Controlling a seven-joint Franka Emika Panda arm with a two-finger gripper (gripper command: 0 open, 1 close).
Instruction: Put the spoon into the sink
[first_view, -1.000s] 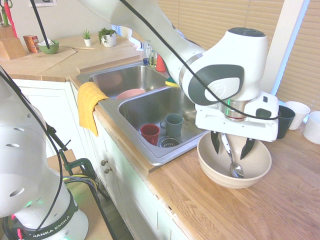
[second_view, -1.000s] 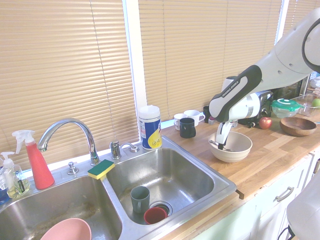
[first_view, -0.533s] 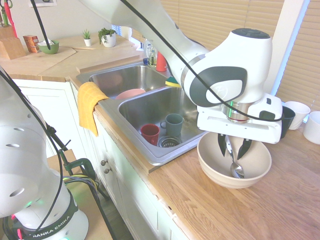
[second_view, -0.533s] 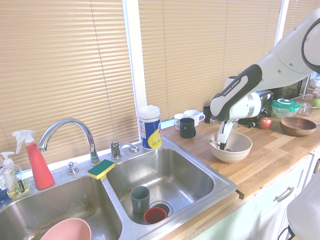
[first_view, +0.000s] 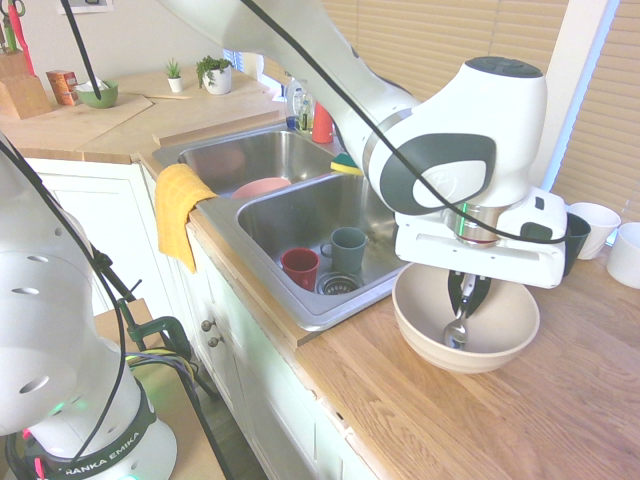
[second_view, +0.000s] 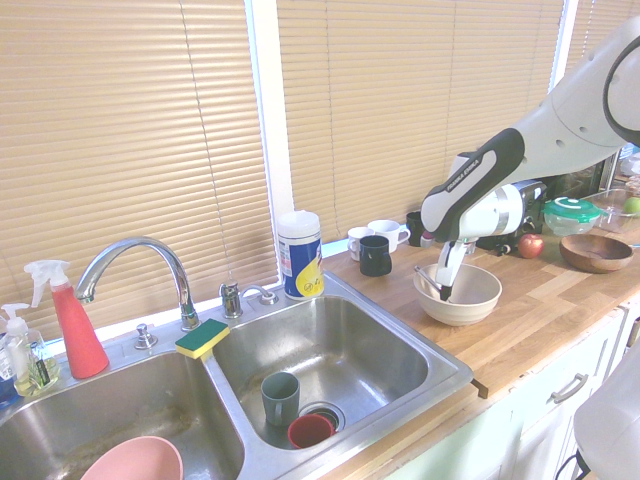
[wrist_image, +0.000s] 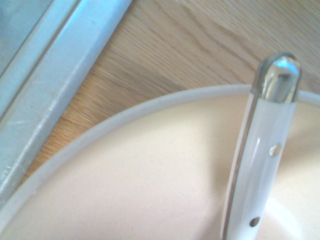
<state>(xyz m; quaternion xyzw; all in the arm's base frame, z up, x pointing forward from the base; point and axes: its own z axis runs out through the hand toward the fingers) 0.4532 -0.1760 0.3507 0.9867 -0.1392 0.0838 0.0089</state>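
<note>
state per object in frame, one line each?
gripper: shut on spoon, over the bowl
spoon: held, head inside the bowl
bowl: upright on the counter beside the sink
sink: holds red cup, green mug
faucet: off

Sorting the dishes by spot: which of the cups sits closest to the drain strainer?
The red cup, standing in the sink right beside the strainer. The grey-green mug stands further back.
</note>
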